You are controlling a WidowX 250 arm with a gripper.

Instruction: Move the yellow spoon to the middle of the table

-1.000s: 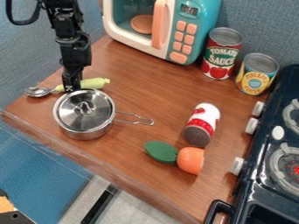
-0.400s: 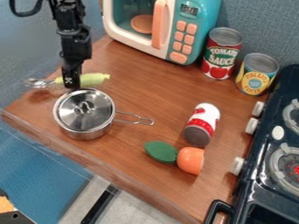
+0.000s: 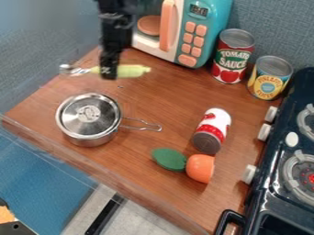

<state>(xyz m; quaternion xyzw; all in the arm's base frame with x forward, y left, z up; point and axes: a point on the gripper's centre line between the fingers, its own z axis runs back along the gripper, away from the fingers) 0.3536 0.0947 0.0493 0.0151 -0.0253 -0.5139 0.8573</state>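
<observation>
The black gripper (image 3: 109,75) hangs over the back left part of the wooden table (image 3: 144,103), behind the lidded pot. It is shut on the yellow spoon (image 3: 133,70) near the middle of its length. The spoon's pale yellow-green handle points right, and its metal bowl points left. Its grip hides part of the handle. The spoon looks raised off the table.
A metal pot (image 3: 89,120) with its handle to the right stands front left. Right of it lie a tipped can (image 3: 211,131) and a toy carrot with a green top. Two upright cans (image 3: 233,56), a microwave (image 3: 184,32) and a stove (image 3: 276,183) border the table.
The gripper has moved right and toward the back with the spoon in it. The spoon has lifted and shifted away from the pot, which has stayed in place.
</observation>
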